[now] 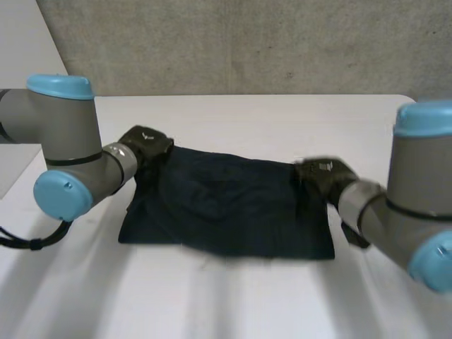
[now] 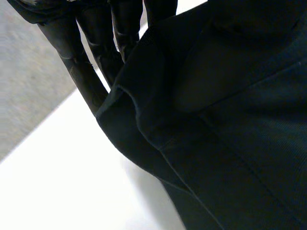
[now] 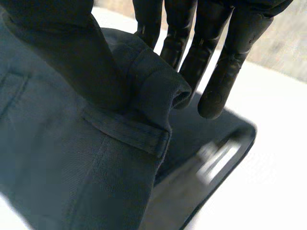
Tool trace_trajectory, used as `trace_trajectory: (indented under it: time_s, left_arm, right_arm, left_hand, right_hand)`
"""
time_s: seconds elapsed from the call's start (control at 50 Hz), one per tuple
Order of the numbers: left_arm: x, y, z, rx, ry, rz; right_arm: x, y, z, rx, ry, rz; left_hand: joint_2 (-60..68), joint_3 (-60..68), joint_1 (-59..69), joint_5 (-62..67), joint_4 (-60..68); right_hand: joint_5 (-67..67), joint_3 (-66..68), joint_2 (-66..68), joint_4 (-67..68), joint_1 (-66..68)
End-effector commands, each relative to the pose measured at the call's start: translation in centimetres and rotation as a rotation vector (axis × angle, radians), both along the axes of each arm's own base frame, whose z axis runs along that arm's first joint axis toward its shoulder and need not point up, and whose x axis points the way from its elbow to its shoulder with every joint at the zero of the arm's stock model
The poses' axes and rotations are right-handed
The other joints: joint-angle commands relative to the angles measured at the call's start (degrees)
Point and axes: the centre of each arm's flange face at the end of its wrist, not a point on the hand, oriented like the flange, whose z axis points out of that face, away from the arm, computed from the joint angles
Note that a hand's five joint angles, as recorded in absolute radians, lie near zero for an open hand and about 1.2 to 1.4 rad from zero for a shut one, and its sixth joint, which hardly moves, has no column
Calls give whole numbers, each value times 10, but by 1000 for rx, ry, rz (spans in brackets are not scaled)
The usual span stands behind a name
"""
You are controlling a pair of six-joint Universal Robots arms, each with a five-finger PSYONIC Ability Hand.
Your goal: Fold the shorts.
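Shorts point(image 1: 226, 208), apparently pinched, against straight fingers point(image 3: 225, 72)

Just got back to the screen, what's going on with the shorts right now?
Both hands are on the dark shorts, which hang spread over the white table. The left hand is at the far left corner and the right hand at the far right corner. In each wrist view the cloth edge is bunched and raised against the fingers, so both hands seem to have it pinched. The near edge hangs and swings.
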Motion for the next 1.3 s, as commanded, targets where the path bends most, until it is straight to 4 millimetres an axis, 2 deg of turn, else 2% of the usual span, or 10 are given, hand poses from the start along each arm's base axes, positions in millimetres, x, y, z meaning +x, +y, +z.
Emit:
trace_trajectory:
  time_s: [0.02, 0.36, 0.42, 0.5, 0.58, 0.7, 0.88, 0.94, 1.1, 1.3]
  left_arm:
    - [-15, -44, 2, -199, 69, 20]
    - [-41, -80, -46, -338, 131, -3]
    - [-45, -76, -51, -333, 130, -12]
    - [-48, -75, -42, -358, 145, -13]
    - [-46, -73, -13, -401, 167, -4]
    - [-34, -49, 12, -356, 186, -10]
    - [-17, -2, -27, -161, 123, -73]
    - [-6, -7, -35, -148, 112, -48]
    - [25, -31, -53, -112, 93, 34]
    - [23, -21, -57, -81, 87, 23]
  right_arm:
    - [20, -68, -3, -194, 106, -68]
    - [35, -128, -63, -458, 327, -129]
    - [36, -130, -63, -481, 317, -137]
    - [36, -134, -38, -541, 253, -172]
    - [30, -125, 16, -593, 105, -213]
    - [15, -94, 44, -522, 38, -155]
    - [-14, -36, -6, -123, 46, -113]
    - [-19, -27, -22, -57, 24, -128]
    - [-17, -28, -55, -56, 23, -129]
    - [-15, -40, -76, -66, 23, -137]
  left_hand:
    - [115, 118, 147, 140, 113]
    - [31, 35, 64, 57, 30]
    - [-498, -495, -465, -473, -500]
    - [-580, -577, -547, -555, -582]
    - [-573, -570, -540, -548, -575]
    - [-570, -567, -537, -544, -572]
    - [-561, -558, -529, -536, -563]
    - [-560, -557, -527, -534, -562]
    - [-551, -548, -519, -526, -553]
    - [-555, -552, -522, -529, -556]
  right_hand:
    - [152, 126, 125, 118, 239]
    - [139, 114, 112, 106, 226]
    - [-548, -574, -575, -582, -461]
    - [-548, -574, -575, -582, -461]
    - [-548, -574, -575, -582, -461]
    - [-548, -574, -575, -582, -461]
    - [-500, -526, -528, -534, -413]
    - [-480, -506, -507, -513, -393]
    - [-386, -412, -413, -420, -299]
    - [-238, -263, -265, -271, -151]
